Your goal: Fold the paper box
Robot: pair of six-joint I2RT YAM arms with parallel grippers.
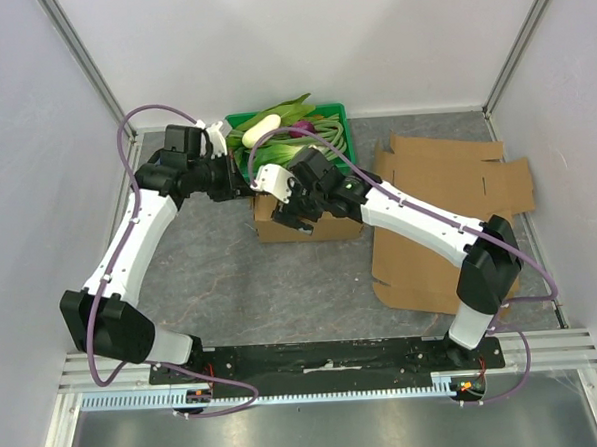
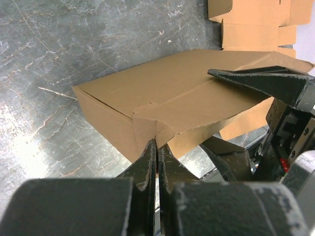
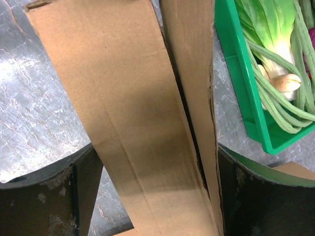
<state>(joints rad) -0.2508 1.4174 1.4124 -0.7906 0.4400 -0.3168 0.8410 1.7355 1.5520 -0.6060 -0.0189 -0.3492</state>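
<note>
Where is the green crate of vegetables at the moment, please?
In the top view, the green crate sits at the far edge of the table, near the middle, just behind the paper box, with flat cardboard sheets to its right.

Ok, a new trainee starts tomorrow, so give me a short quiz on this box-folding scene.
1. True or false: the right pincer is shut flat on the box.
2. What lies in the green tray? A vegetables, B tools, C cups.
3. Fill in: the left pincer pinches the box's ____.
Key: 1 false, it stands open around a box wall; 2 A; 3 corner.
</note>
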